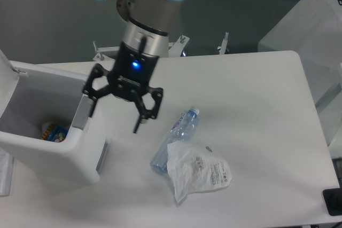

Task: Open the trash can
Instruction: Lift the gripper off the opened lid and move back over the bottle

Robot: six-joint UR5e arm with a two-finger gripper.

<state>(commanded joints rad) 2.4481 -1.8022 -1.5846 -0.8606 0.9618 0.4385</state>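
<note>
The white boxy trash can (pixel 59 156) stands at the table's left edge. Its lid (pixel 6 76) is flipped up at the far left, so the inside shows, with a colourful wrapper (pixel 53 132) at the bottom. The grey push button (pixel 81 112) sits on the can's right rim. My gripper (pixel 115 118) is open and empty, just right of the button. One fingertip (pixel 90 112) is close beside the button, the other hangs over the table.
A clear plastic bottle (pixel 176 138) lies on the table right of the can. A crumpled white plastic bag with printed text (pixel 199 172) partly covers its lower end. A white box (pixel 310 30) stands past the table's right edge.
</note>
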